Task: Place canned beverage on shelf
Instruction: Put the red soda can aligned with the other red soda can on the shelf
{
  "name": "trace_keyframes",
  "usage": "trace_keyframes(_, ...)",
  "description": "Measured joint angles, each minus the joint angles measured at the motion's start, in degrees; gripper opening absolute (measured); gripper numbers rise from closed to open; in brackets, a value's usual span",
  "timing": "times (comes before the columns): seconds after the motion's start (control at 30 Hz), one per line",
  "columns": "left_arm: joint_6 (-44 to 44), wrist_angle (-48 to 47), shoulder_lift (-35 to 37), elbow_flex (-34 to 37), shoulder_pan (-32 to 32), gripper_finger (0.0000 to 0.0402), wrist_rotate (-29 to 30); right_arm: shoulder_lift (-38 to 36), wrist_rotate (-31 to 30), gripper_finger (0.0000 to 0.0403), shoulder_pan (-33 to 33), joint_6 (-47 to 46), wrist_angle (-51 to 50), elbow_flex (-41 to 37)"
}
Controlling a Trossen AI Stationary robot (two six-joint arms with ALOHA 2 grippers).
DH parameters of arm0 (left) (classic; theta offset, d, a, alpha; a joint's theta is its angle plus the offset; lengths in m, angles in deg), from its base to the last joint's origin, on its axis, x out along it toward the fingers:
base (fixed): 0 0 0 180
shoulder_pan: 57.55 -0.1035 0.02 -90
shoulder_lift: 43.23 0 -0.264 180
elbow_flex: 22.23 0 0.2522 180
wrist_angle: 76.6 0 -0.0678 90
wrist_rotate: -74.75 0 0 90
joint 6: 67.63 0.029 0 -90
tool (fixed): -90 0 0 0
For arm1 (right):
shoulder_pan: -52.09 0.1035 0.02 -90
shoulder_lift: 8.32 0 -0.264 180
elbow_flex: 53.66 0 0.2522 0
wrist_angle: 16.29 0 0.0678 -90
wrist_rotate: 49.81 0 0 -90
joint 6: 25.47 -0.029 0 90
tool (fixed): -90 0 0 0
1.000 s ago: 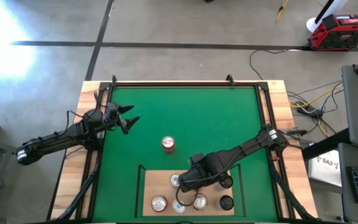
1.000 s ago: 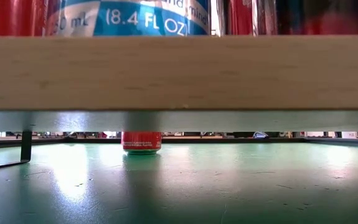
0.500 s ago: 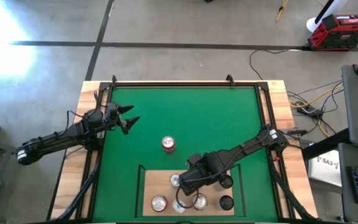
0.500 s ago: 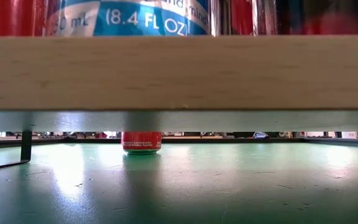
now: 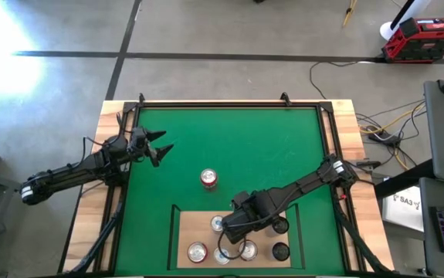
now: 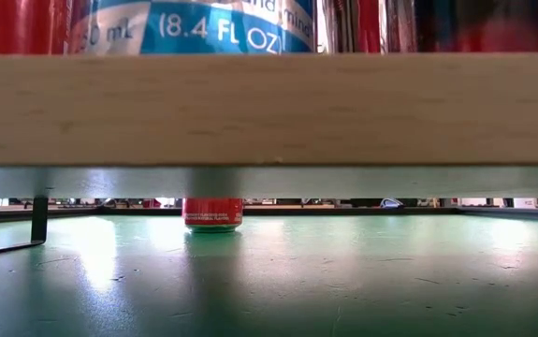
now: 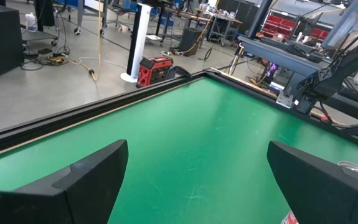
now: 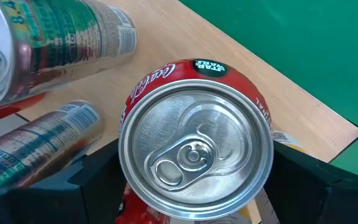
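Hovering over the shelf, the right claw pinched a red can between its fingers, other cans close beside it. The placing step seemed underway; next it likely needed lowering and letting go. The left claw waited spread, far off over the tabletop.

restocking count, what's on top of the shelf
Several cans stand on the shelf; the right pincer holds a red can over it, hiding part of the board.
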Motion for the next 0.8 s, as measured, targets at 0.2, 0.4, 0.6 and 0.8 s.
trace_keyframes(0.2,0.0,0.0,0.0,0.0,0.0,0.0369,0.0,0.0,0.0,0.0304,0.0,-0.4,0.3,0.0)
trace_keyframes(0.4,0.0,0.0,0.0,0.0,0.0,0.0369,0.0,0.0,0.0,0.0304,0.0,-0.4,1.0,-1.3)
trace_keyframes(0.6,0.0,0.0,0.0,0.0,0.0,0.0369,0.0,0.0,0.0,0.0324,0.0,-0.5,1.4,-1.6)
trace_keyframes(0.8,0.0,0.0,0.0,0.0,0.0,0.0369,0.0,0.0,0.0,0.0354,0.0,-0.5,1.8,-1.5)
